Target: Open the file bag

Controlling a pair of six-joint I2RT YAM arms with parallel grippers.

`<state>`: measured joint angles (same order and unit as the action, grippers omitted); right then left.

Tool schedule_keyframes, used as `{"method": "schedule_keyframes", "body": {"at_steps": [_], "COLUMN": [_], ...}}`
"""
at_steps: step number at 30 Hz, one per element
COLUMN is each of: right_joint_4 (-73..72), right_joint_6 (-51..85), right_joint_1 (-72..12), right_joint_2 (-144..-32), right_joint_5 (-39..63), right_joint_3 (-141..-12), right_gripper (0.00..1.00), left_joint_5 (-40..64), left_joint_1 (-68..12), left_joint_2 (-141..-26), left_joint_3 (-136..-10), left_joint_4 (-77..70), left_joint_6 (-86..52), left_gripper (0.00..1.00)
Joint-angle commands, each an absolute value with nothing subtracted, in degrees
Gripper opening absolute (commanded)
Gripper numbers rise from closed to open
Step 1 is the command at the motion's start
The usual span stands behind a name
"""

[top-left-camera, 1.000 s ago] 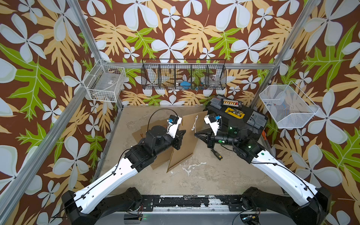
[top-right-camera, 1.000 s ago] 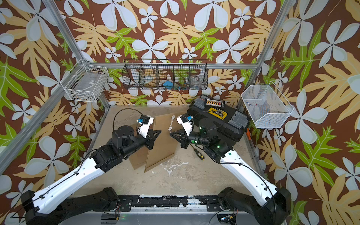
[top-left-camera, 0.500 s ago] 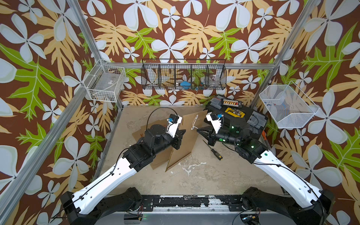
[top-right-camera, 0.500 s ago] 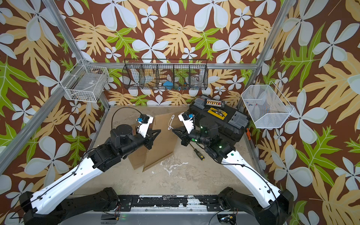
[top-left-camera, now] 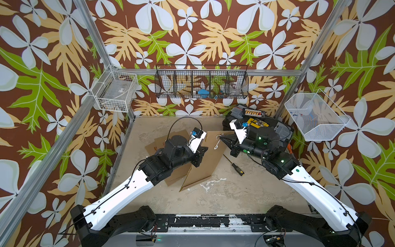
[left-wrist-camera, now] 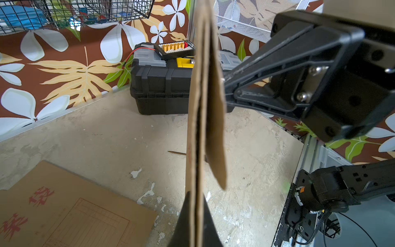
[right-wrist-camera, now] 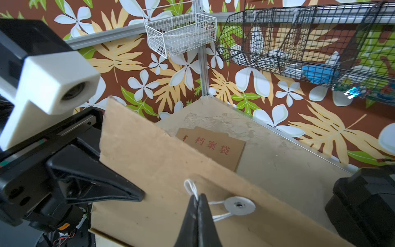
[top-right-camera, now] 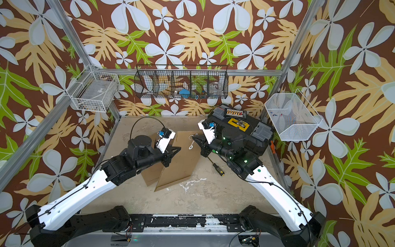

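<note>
The counter (top-left-camera: pixel 235 192) is pale and scuffed, and it spreads under both grippers. A black toolbox (left-wrist-camera: pixel 162 85) with grey latches and a yellow handle plate sits on it, right behind the right gripper (right-wrist-camera: pixel 198 198).

Between the two grippers the file bag (top-left-camera: pixel 210 162) is held up off the counter, standing on edge and tilted. It is a plain brown card envelope, and the side facing the right gripper has the string closure on it. Seen edge-on from the left wrist, it is thin and flat. Its flap (left-wrist-camera: pixel 215 128) hangs slightly away from the body on the right gripper's side.

The left gripper (left-wrist-camera: pixel 195 205) is clamped tight on one side edge of the file bag. A second file bag (right-wrist-camera: pixel 213 147) lies flat on the counter below and beyond the left gripper. It is the same brown, with red printed characters.

A screwdriver (top-left-camera: pixel 234 165) with a black and yellow handle lies on the counter just under the right gripper.

The right gripper is pinched closed on the white string (right-wrist-camera: pixel 190 186). A small loop pokes out past its tips, and two strands run from them to the round grey disc (right-wrist-camera: pixel 239 205) on the file bag, just beside the tips.
</note>
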<state>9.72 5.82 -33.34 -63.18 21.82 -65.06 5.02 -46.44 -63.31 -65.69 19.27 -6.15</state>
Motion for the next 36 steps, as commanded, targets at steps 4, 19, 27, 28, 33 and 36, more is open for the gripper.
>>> {"method": "schedule_keyframes", "body": {"at_steps": [4,19,27,28,33,36], "right_joint_4": [9.4,2.8,2.9,2.5,5.0,6.0], "right_joint_6": [6.5,10.9,11.5,11.5,12.7,12.8], "right_joint_1": [-33.4,-33.3,-33.3,-33.3,-33.3,-33.3], "right_joint_2": [-61.8,-55.7,-54.7,-54.4,-52.9,-52.6], "right_joint_5": [14.3,2.2,1.7,0.5,-7.2,-9.6], "right_joint_3": [-64.9,-60.0,-59.3,-58.8,-58.9,-58.7], "right_gripper": [0.00,0.00,0.00,0.00,0.00,0.00], "left_joint_5": [7.8,8.4,10.6,10.5,11.7,12.0], "left_joint_1": [-46.4,-46.5,-46.5,-46.5,-46.5,-46.5], "left_joint_2": [-63.9,-63.9,-63.5,-63.5,-63.3,-63.1], "left_joint_3": [-66.9,-65.9,-65.0,-64.8,-64.8,-64.6], "left_joint_4": [19.2,19.4,18.8,18.8,18.8,18.9], "left_joint_6": [-4.5,-3.1,-2.8,-2.7,-3.1,-2.7], "left_gripper": [0.00,0.00,0.00,0.00,0.00,0.00]}}
